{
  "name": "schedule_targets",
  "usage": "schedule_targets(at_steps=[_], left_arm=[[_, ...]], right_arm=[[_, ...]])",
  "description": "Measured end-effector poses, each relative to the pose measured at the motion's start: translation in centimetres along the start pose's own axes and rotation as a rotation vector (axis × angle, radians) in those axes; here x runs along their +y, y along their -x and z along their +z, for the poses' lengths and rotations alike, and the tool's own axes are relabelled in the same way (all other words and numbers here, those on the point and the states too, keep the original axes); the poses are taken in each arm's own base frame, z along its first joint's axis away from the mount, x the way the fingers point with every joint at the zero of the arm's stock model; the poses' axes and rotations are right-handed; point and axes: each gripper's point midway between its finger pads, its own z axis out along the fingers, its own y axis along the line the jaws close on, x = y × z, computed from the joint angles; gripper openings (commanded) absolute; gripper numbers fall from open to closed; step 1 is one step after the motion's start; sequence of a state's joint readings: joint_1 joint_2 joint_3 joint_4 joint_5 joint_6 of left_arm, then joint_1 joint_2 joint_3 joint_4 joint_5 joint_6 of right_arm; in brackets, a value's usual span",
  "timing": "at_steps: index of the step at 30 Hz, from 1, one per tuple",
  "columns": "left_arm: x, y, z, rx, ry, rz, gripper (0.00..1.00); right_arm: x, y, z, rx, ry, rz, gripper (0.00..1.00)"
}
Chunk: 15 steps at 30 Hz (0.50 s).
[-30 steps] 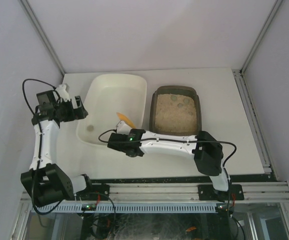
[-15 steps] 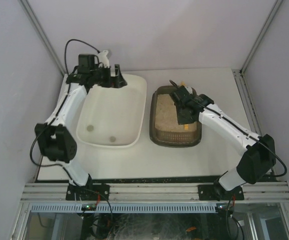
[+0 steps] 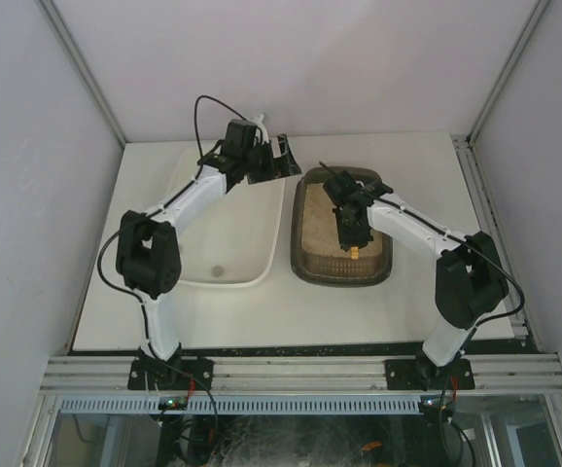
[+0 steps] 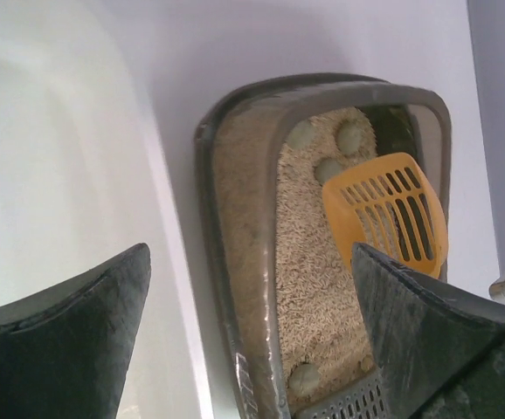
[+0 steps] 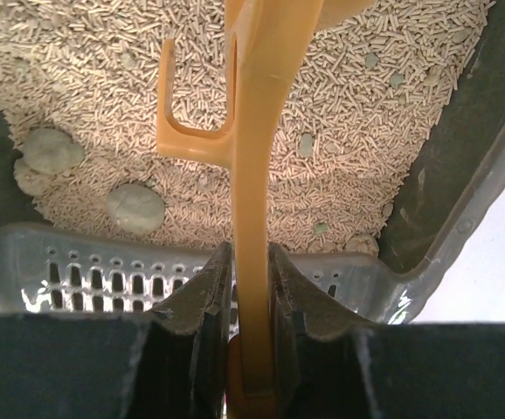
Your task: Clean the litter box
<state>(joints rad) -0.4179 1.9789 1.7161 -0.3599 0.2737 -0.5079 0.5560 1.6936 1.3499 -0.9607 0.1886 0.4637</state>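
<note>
The dark brown-grey litter box (image 3: 298,232) with pale pellet litter sits right of centre. My right gripper (image 3: 351,230) is over it, shut on the handle of an orange slotted scoop (image 5: 254,166), whose blade is over the litter (image 4: 388,218). Several grey-green clumps lie in the litter, two near the gripper (image 5: 50,150) (image 5: 134,207) and three at the far end (image 4: 327,168). My left gripper (image 3: 281,161) is open and empty above the far left corner of the box (image 4: 222,244).
A larger white tub (image 3: 193,258) stands just left of the litter box and holds a small round clump (image 3: 218,270). A grey perforated plastic piece (image 5: 104,271) sits at the box's near end. Walls close the table at back and sides.
My left arm has swung right from the tub's far left corner to the litter box's far left corner. My right gripper, with the scoop, has moved from the tub to the litter box.
</note>
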Motion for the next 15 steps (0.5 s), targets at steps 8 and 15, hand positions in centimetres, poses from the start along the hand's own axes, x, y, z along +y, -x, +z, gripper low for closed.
schedule_targets(at_steps=[8,15], left_arm=[[2.4,0.3,-3.3,-0.132,0.110,-0.065,1.00],[2.8,1.4,-7.1,-0.235,0.127,-0.054,1.00]], right_arm=[[-0.2,0.3,2.5,0.025,-0.030,0.017,0.00],[-1.0,1.2,3.6,0.020,-0.039,0.073,0.00]])
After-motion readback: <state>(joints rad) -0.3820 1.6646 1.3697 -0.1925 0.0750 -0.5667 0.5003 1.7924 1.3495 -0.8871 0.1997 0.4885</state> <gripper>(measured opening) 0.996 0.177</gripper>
